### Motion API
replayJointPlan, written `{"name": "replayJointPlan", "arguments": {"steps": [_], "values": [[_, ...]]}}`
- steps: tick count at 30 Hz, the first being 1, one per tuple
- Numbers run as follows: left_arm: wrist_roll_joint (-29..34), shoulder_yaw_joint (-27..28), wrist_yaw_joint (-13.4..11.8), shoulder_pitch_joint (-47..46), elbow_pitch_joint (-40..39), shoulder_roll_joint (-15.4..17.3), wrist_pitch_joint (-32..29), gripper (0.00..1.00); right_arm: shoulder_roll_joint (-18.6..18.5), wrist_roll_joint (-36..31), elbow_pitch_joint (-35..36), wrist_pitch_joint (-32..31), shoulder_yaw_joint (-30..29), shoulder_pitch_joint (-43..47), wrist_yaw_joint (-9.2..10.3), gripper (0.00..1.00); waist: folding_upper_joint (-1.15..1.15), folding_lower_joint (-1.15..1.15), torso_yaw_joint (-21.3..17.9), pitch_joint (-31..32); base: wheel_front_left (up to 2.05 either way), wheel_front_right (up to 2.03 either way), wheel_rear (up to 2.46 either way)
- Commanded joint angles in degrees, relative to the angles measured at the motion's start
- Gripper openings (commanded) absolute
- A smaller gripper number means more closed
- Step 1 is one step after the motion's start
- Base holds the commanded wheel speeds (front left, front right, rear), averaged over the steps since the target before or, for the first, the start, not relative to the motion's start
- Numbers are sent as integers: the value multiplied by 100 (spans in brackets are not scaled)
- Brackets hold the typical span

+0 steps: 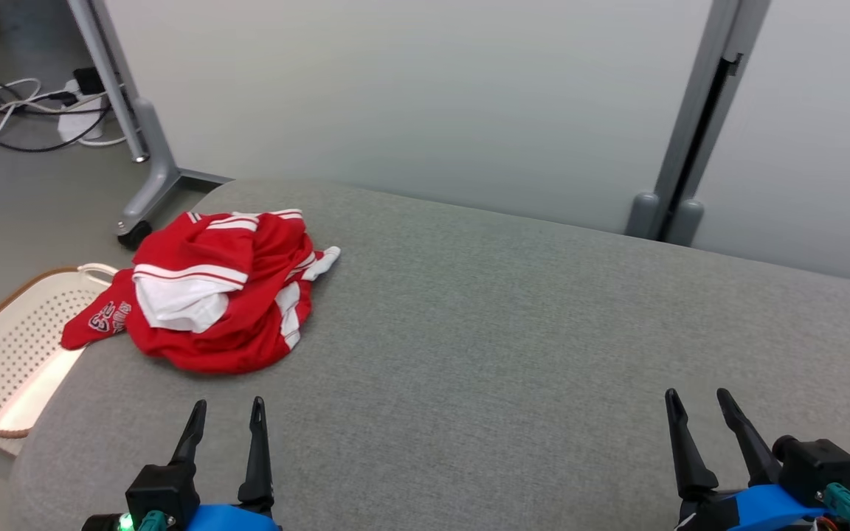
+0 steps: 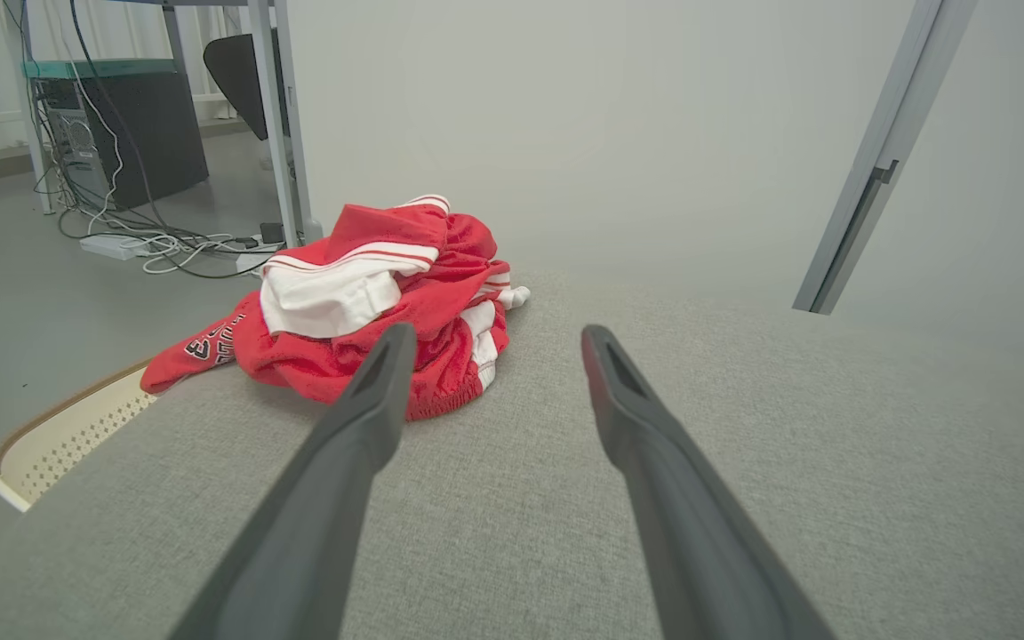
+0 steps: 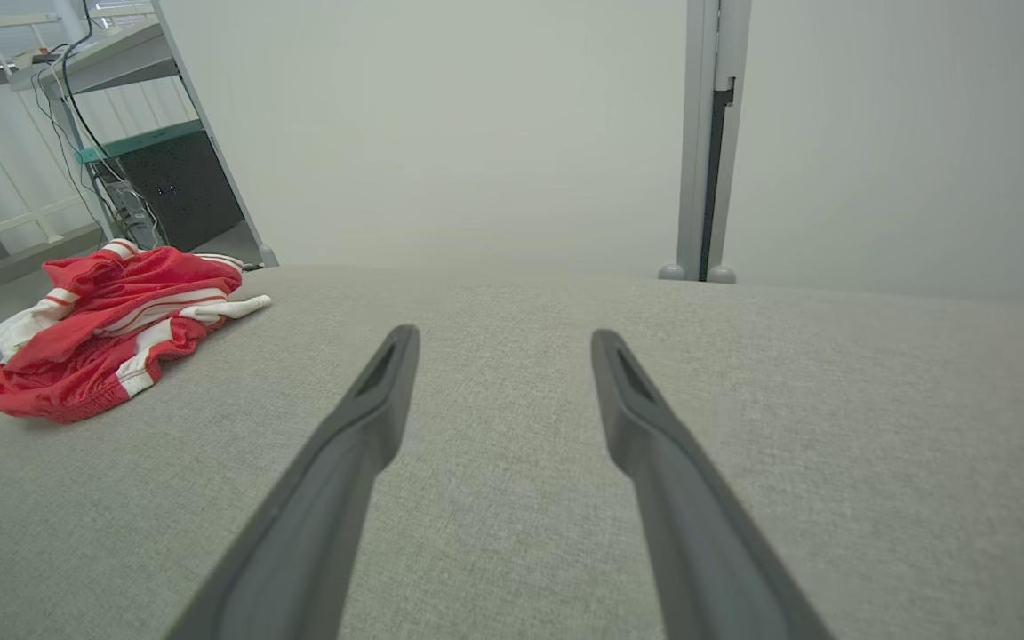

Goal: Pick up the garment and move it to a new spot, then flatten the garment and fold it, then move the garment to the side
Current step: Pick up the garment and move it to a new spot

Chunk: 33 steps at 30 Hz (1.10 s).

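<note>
Though nothing had yet been lifted, the grey cushion took up most of the space before the robot, and nearly all of it was bare. Off its left edge, lower down, sat a white basket. The garment, red with white bands, lay bunched in a heap near the cushion's far left corner. One printed end drooped over the left edge above the basket. Its long axis ran roughly crosswise, from that drooping end at the near left to a white cuff at the far right.

The left claw stood wide with nothing between its fingers. It pointed almost straight at the heap, which lay ahead of it and a shade to its left. Along that claw's own fingers, the red cloth showed just past the left fingertip. The right claw was equally wide and empty, but well apart from the heap, with a broad stretch of bare cushion between.

From where I stood, the pick-up looked like the left arm's job. A plain reach forward would meet the heap's near hem broadside, whereas the right arm would have to cross far over.
</note>
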State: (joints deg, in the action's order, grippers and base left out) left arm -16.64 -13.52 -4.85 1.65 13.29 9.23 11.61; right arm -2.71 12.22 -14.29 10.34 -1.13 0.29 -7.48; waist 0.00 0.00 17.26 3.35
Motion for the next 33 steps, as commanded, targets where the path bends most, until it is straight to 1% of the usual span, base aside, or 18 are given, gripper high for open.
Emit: {"name": "replayJointPlan", "arguments": {"steps": [1,3,11,18,25,30,33], "values": [[-2,10,-20,53,-48,44,-27,100,-32,-11,-3,31,-16,49,-3,100,0,0,211,-76,0,0,0],[1,22,-40,65,-74,63,-31,100,-31,-5,-3,40,-3,48,-3,100,0,0,284,-70,0,0,0],[-75,96,-119,165,-226,153,-89,100,-33,89,-44,87,83,65,-3,100,0,0,788,-47,0,0,0],[-106,112,-161,218,-302,216,-118,100,-32,155,-110,130,114,32,-3,100,0,0,1057,-51,0,0,0],[-169,153,-206,278,-346,254,-116,100,-32,180,-162,149,164,-37,-3,100,0,0,1109,-72,0,0,0],[-179,160,-239,266,-374,273,-130,100,-33,211,-185,142,186,-73,-3,100,0,0,1025,-99,0,0,0],[-254,151,-179,157,-450,261,-161,100,-32,210,-184,145,186,-91,-3,100,0,0,968,-120,0,0,0]]}}
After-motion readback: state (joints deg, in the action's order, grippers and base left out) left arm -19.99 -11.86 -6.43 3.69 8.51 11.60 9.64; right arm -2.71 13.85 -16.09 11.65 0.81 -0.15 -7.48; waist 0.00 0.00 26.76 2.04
